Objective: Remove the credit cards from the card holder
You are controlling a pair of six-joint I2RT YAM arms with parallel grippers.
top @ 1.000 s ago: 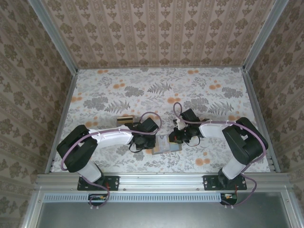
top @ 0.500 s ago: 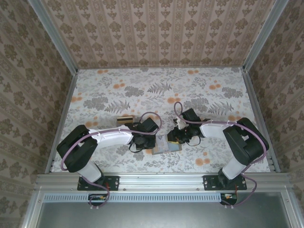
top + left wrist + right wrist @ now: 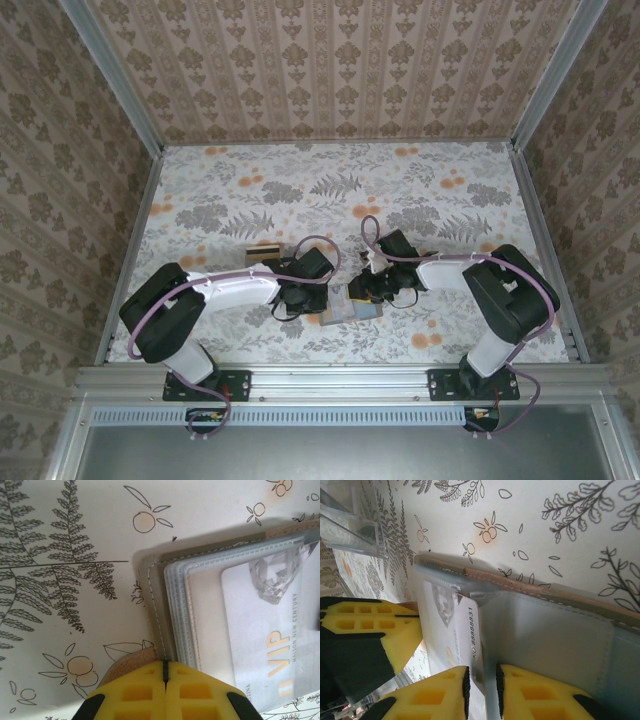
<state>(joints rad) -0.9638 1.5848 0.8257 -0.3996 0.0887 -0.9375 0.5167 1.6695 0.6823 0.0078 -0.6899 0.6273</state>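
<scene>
While closing on a credit card [image 3: 462, 635], the right end effector [image 3: 481, 685] has edged left.

Counts:
- Arms: 2, left arm [image 3: 235, 290] and right arm [image 3: 450, 272].
- Claws: 2, left claw [image 3: 165, 675] and right claw [image 3: 482, 685], each with 2 yellow fingers [image 3: 435, 690].
- Card holder [image 3: 352, 303]: 1, lower middle of the top view, 2 panels open.
- Card [image 3: 265, 630]: 1 visible, white-silver, marked VIP. Any others can't be made out.
- Clear sleeves [image 3: 177, 605] in the holder: several stacked edges, roughly 4, exact number unclear.
- Clear tray [image 3: 355, 530]: 1, upper left of the right wrist view.
- Worktop [image 3: 300, 190]: 1.
</scene>
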